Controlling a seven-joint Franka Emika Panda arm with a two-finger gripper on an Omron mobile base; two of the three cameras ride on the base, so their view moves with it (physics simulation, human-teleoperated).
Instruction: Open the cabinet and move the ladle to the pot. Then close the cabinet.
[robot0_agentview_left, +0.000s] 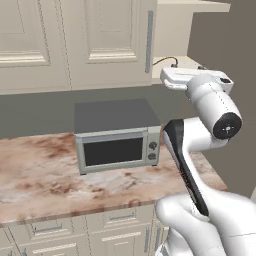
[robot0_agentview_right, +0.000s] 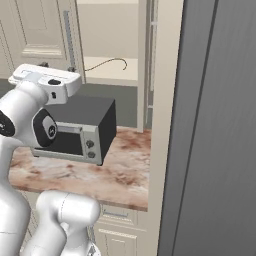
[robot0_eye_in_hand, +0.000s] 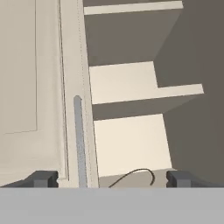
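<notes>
Cream cabinet (robot0_eye_in_hand: 39, 87) stands open, the closed neighbouring door's grey bar handle (robot0_eye_in_hand: 79, 140) between the hand's (robot0_eye_in_hand: 111, 179) widely spread, empty fingers. Thin brown ladle (robot0_agentview_right: 107, 62) lies on the lowest shelf (robot0_eye_in_hand: 131, 144), above the microwave (robot0_agentview_left: 117, 135).

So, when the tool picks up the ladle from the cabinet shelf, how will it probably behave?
The ladle looks thin and probably light. Its curved handle may pivot or slip between the open tool's fingers. Lying flat on the cabinet shelf, it seems hard to get under.
</notes>
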